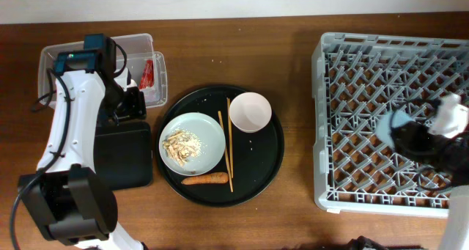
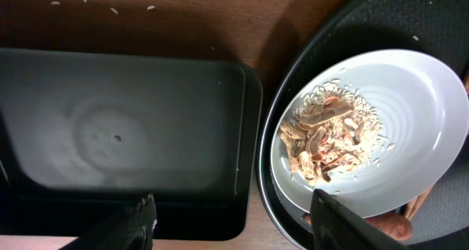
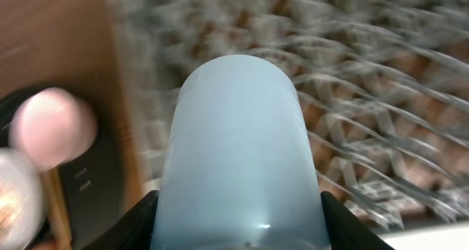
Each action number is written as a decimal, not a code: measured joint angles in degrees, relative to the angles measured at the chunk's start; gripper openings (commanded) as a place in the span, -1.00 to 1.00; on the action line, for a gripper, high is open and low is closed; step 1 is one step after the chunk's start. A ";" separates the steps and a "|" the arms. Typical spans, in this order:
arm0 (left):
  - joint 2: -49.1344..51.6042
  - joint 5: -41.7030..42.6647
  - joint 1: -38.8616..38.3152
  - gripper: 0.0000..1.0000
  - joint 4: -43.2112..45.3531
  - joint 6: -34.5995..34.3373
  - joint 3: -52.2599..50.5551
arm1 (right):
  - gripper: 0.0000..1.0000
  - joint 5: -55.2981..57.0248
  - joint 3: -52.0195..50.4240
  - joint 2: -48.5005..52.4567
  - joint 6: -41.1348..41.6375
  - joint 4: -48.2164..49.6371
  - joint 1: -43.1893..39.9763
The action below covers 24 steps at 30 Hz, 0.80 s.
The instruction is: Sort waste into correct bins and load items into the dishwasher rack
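The blue cup (image 3: 238,155) is clamped between the right jaws, which close on its sides near one end. It is held over the middle part of the dishwasher rack (image 1: 320,118), above the pegs and apparently not yet seated. That grip suits lowering it between the pegs, though the wrist view is blurred and does not show which end faces down. The rest of the work waits on the round black tray (image 1: 267,162) to the left of the rack. There the plate (image 1: 205,129) carries the food scraps (image 2: 326,136), with the chopsticks (image 1: 229,144) just right of it, the bowl (image 1: 250,112) on the far side and the carrot (image 1: 205,179) on the near side. The left jaws are spread wide and empty, over the gap between the plate and the shallow black tray (image 2: 110,125), probably poised for the scraps. Farther back, the clear tub (image 1: 139,39) holds the red wrapper (image 1: 147,74).
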 measured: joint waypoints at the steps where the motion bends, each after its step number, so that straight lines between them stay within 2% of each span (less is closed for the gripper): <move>1: 0.00 -0.50 -0.02 0.33 -0.04 -0.17 0.00 | -0.12 2.80 0.02 0.59 1.22 -0.09 -1.95; 8: 0.00 -0.50 -0.07 0.33 -0.02 -0.37 0.00 | -0.12 19.98 0.26 11.10 10.05 -0.37 -8.81; 11: 0.00 -0.50 -0.07 0.34 -0.04 -0.39 0.00 | 0.03 21.66 0.31 15.82 11.10 0.07 -9.53; 16: 0.00 -0.50 -0.07 0.34 -0.22 -0.39 0.00 | 0.06 21.99 1.57 21.05 11.41 2.93 -9.64; 24: 0.00 -0.50 -0.07 0.34 -0.28 -0.39 0.00 | 0.04 21.09 1.81 21.99 11.39 4.39 -9.64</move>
